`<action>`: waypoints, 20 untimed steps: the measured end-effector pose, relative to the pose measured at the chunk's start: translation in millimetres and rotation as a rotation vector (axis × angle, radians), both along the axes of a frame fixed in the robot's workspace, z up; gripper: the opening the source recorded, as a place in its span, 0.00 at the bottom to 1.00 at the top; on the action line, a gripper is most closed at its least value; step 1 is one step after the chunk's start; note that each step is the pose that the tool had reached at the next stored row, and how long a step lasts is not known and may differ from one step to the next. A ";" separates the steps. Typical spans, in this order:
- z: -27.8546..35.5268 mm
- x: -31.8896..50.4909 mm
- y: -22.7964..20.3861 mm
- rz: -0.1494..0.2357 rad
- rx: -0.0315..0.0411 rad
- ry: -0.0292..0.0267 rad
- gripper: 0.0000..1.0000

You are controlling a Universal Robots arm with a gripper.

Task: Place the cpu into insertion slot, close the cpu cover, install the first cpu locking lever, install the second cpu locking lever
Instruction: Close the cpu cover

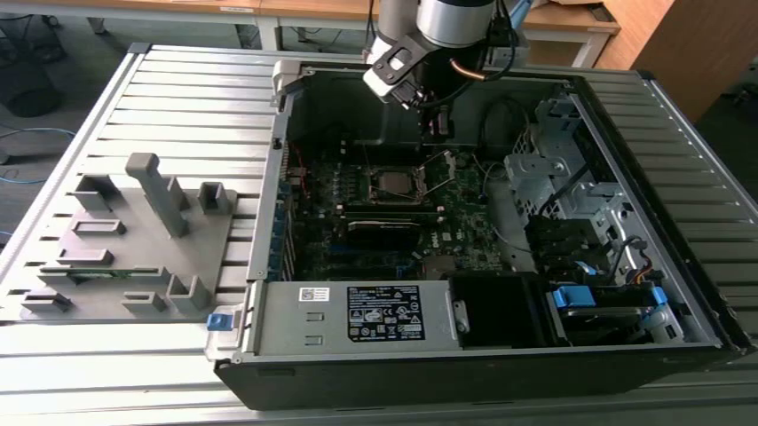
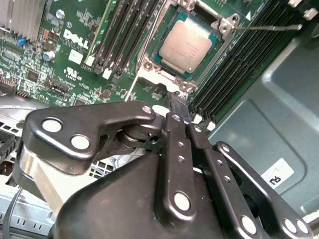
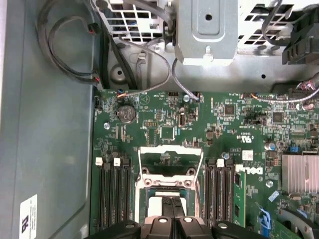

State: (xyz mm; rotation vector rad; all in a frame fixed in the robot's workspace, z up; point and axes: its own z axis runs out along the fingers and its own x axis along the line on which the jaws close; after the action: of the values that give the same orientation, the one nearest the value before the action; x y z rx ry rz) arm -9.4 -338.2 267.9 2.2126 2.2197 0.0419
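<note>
**A:** What is sitting nearest in the second wrist view?

**B:** The gripper (image 2: 178,102). Its jaws are resting together with nothing between them, and they are hovering just short of the socket.

**A:** And the cpu?

**B:** The cpu (image 2: 187,45) is lying flat in the insertion slot (image 2: 158,56), showing a dull grey square metal top.

**A:** Is the lid covering it?

**B:** No. In the first wrist view the cpu cover (image 3: 171,149), a thin silvery frame with a large square cut-out, is lying swung open just beside the slot.

**A:** Any levers?

**B:** One locking lever (image 2: 264,28) is running off from the slot's corner as a thin rod. I cannot tell which lever it is, or whether it is hooked down.

**A:** What is getting hidden?

**B:** In the first wrist view the jaws are covering the near part of the slot. Farther off, in the exterior view, the computer case (image 1: 474,373) is sitting on the slatted counter (image 1: 177,98), and the cover is hard to make out there.
</note>
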 end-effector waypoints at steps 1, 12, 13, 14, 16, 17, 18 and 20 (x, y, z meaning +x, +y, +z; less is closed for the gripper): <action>0.0 1.9 0.0 0.000 0.0000 0.0000 0.11; -0.3 25.0 0.0 0.000 0.0000 0.0000 0.11; -0.3 27.2 0.0 0.000 0.0000 0.0000 0.11; -0.3 29.4 0.0 0.000 -0.0001 0.0000 0.11; -0.3 33.9 0.0 0.000 0.0000 0.0000 0.11; -0.4 36.2 0.0 0.000 0.0000 0.0000 0.11; -0.4 38.6 0.0 0.000 0.0000 0.0000 0.11; -0.4 43.0 0.0 0.000 0.0000 0.0000 0.11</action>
State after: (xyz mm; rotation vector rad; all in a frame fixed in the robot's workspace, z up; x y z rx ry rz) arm 33.6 -338.2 267.5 2.2126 2.2197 0.0419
